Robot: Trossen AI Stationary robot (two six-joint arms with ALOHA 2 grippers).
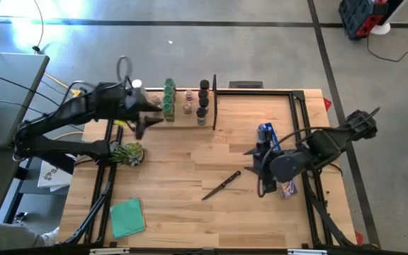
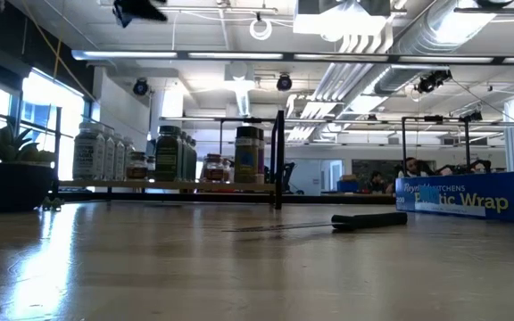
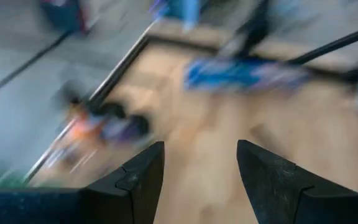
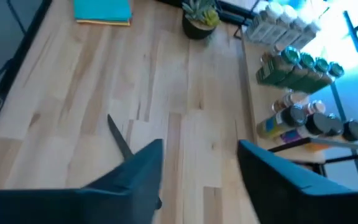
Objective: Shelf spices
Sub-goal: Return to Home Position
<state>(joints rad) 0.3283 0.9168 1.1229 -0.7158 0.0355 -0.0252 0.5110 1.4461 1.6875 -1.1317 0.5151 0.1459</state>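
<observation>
Dark against pale wood: found the left gripper [image 1: 146,122] with fingers [image 3: 143,177] parted and nothing between them, poised over the tabletop [image 1: 190,212] just in front of the left end of the shelf [image 2: 194,185]. Found the right gripper [image 1: 255,161] likewise spread and empty, well off toward the right edge, beside the blue wrap box [image 1: 264,133]. Saw the spices [image 1: 168,95] upright in a row on the shelf along the far edge, none in either grasp, none loose on the tabletop. Placed the jars just beyond the left fingers and trailing off toward the right edge, long axes vertical, the row running parallel to the far edge; made the left arm much the nearer. Judged shelving finished and only a clean pull-back owed, away from the white-capped jars [image 4: 284,22] closest to those fingers. Noted the knife [image 1: 222,185] lying apart, mid-tabletop.
</observation>
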